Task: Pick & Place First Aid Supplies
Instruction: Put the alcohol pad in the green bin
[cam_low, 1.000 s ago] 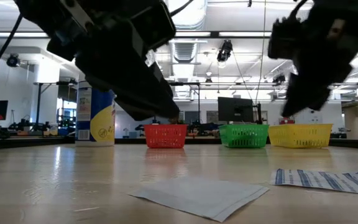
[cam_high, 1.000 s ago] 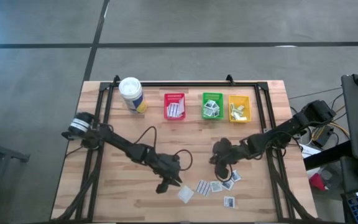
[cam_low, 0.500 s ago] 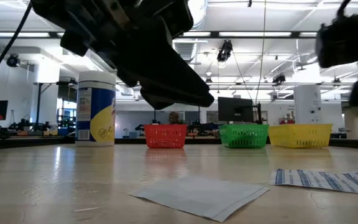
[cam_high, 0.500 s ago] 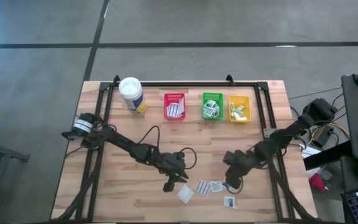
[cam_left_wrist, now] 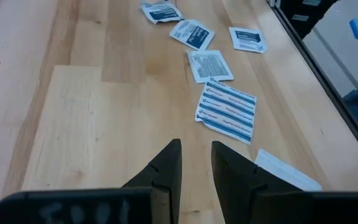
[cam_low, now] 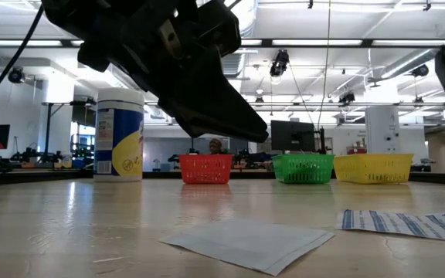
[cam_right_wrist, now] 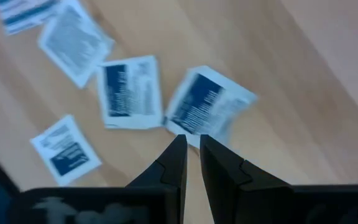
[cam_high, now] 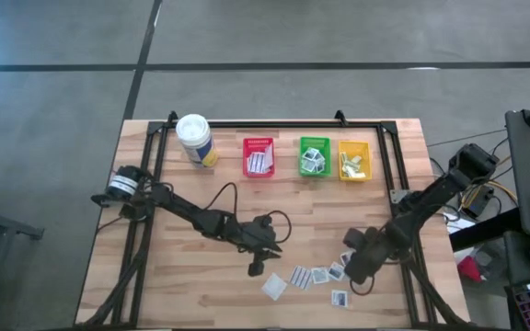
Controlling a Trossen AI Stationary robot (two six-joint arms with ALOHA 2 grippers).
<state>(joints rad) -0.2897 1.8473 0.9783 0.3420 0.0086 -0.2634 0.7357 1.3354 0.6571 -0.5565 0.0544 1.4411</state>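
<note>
Several first aid supplies lie flat on the wood near the front edge: a plain white packet [cam_high: 273,286], a blue-striped one [cam_left_wrist: 225,111], and blue-printed squares [cam_high: 320,274] [cam_right_wrist: 129,92] [cam_right_wrist: 207,106]. My left gripper [cam_left_wrist: 196,149] hangs above bare wood just behind the left end of them, slanting down, its fingers a little apart with nothing between. My right gripper [cam_right_wrist: 190,142] hovers over the right end of the group [cam_high: 357,271], pointing steeply down. A narrow gap separates its fingers, and nothing is between them. More packets lie in the bins.
A red bin [cam_low: 205,167], a green bin [cam_low: 304,167] and a yellow bin [cam_low: 373,167] stand in a row at the far edge, with a white canister [cam_high: 194,138] to their left. Bare wood lies between the bins and the loose packets.
My right gripper has swung toward the table's near right, tipping to point more steeply down, and now hangs over the right end of the loose packets. My left gripper has edged toward the table's right. The packets have stayed where they lay.
</note>
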